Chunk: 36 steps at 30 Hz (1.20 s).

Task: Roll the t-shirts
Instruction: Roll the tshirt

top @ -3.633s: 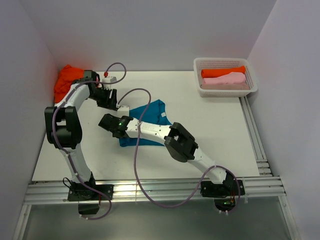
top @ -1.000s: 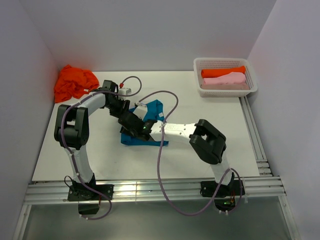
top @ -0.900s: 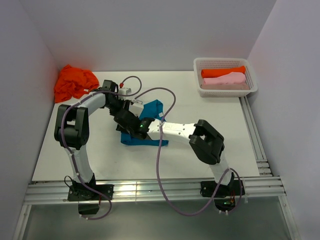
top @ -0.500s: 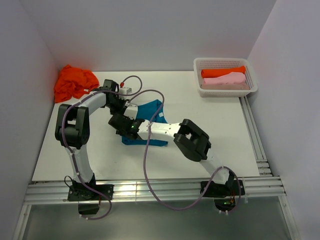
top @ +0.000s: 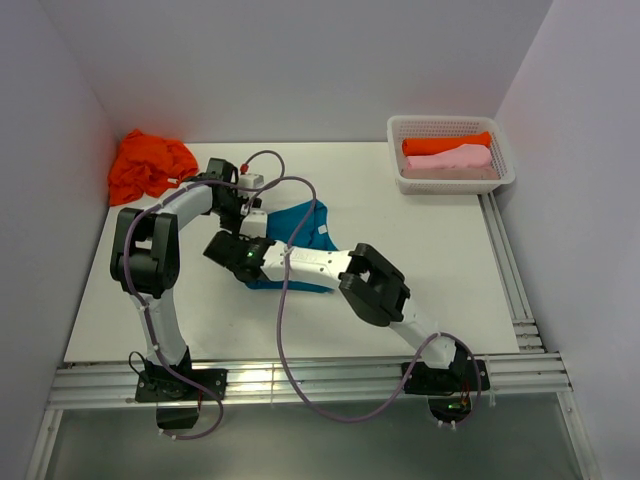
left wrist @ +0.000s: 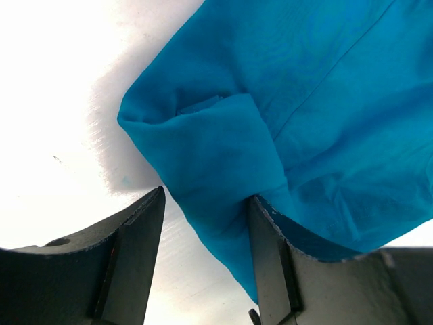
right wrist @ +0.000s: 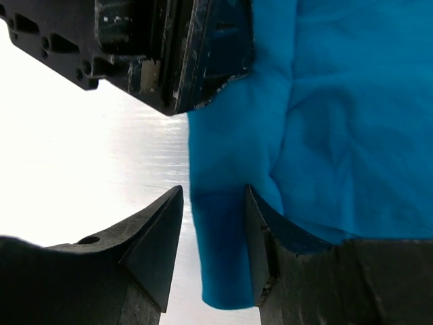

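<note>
Off to the left of my left end effector (left wrist: 206,196), a crumpled orange t-shirt (top: 150,165) lies in the far corner of the desk (top: 180,310), seen only from above. That end effector stands apart, straddling a folded corner of the teal t-shirt (left wrist: 304,101). The cloth touches one finger and bare desk shows beside the other. Just beside it my right end effector (right wrist: 213,193), also apart, straddles the shirt's edge. Its wrist camera shows my left arm's black housing (right wrist: 155,47) close ahead. Well to the right of both, the white lattice basket (top: 455,183) holds a rolled orange t-shirt (top: 445,143) and a rolled pink t-shirt (top: 450,158), visible only overhead.
</note>
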Motion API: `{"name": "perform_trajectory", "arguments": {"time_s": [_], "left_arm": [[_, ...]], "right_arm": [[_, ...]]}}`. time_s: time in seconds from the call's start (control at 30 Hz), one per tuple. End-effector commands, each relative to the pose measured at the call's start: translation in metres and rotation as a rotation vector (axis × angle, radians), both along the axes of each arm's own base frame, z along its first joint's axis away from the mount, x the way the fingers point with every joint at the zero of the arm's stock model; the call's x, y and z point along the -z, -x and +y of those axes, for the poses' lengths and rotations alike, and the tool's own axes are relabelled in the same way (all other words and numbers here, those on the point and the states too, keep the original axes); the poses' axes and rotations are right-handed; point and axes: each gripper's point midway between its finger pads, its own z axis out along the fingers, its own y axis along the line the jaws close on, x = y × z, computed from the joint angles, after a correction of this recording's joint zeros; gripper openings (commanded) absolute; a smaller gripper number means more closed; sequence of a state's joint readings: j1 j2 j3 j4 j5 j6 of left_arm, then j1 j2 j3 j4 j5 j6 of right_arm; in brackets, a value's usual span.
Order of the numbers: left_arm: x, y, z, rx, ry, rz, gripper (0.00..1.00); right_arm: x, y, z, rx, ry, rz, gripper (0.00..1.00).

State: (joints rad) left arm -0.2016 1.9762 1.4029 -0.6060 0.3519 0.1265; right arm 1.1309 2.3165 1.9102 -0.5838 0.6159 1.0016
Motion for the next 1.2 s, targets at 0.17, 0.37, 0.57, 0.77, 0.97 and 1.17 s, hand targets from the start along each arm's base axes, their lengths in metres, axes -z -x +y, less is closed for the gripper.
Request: {"name": "perform_trajectory", "arguments": {"time_s": [0.17,0.37,0.57,0.77,0.97,1.17], "left_arm": [[0.0,-0.013,0.001,0.009,-0.031,-0.039,0.58],[-0.002,-0.012,-0.002,0.024,-0.019,-0.036,0.6],[-0.011,-0.012,-0.008,0.052,0.008,-0.032,0.64],[-0.029,-0.016,-0.012,0.074,0.049,-0.025,0.67],[-0.058,-0.028,-0.007,0.068,0.111,-0.04,0.67],[-0.085,-0.034,0.013,0.049,0.17,-0.064,0.67]], "right_arm": [[0.017,0.004,-0.017,0.012,0.173,-0.014,0.51],[0.03,0.007,-0.019,0.005,0.236,0.028,0.51],[0.04,0.015,-0.028,0.002,0.283,0.072,0.5],[0.056,0.024,-0.033,-0.015,0.276,0.128,0.43],[0.065,0.03,-0.03,-0.05,0.179,0.19,0.2],[0.056,0.038,-0.016,-0.133,-0.207,0.24,0.17]]}}
